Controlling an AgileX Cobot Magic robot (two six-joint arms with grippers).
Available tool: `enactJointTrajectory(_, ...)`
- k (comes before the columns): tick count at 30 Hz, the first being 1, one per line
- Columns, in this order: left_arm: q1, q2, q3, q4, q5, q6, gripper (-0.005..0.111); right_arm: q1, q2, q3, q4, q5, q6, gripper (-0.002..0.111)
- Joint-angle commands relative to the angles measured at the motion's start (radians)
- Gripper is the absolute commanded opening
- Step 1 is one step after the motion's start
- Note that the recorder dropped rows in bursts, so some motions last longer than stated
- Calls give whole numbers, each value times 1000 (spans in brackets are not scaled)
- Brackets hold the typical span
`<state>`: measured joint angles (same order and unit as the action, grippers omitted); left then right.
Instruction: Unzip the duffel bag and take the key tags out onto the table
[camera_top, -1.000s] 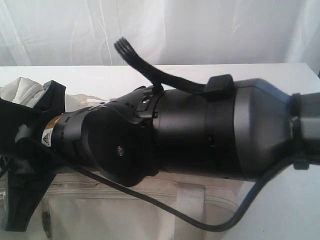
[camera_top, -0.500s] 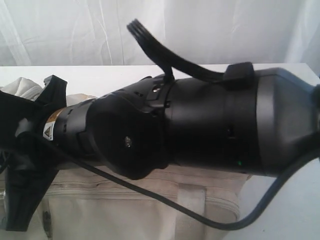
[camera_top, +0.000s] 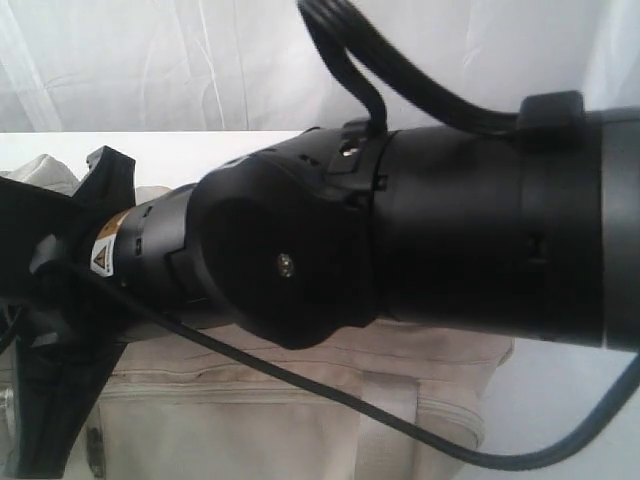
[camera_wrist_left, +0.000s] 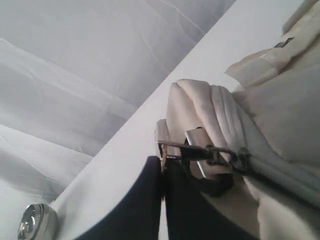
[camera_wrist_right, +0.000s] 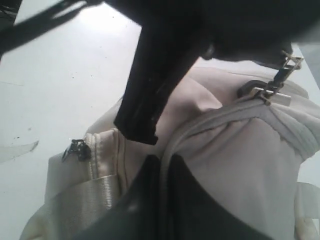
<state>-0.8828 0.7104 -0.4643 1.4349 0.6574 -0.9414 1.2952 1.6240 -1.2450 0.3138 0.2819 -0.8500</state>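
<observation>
- On the black arm (camera_top: 420, 250), toward its wrist: a yellow warning label (camera_top: 100, 258) with a triangle; its writing is too small to read.
- Arm and cable (camera_top: 330, 395) span the exterior view and hide most of the bag (camera_top: 300, 420). The bag lies on the table (camera_top: 200, 145), one end near the far edge by the curtain (camera_top: 150, 60).
- Left claw (camera_wrist_left: 163, 162): clenched on the metal zip pull (camera_wrist_left: 161, 132), beside a black D-ring (camera_wrist_left: 217, 182).
- Right claw (camera_wrist_right: 160, 161): clenched on the bag's piped rim; the other arm crosses just above it.
</observation>
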Motion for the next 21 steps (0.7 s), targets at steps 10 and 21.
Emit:
enactJointTrajectory(10, 186, 16, -17, 222, -31, -331, 0, 2, -26, 1, -34, 79, -3, 0)
enactJointTrajectory(21, 317, 16, -117, 44, -236, -238, 0, -86, -26, 1, -46, 120, 23, 0)
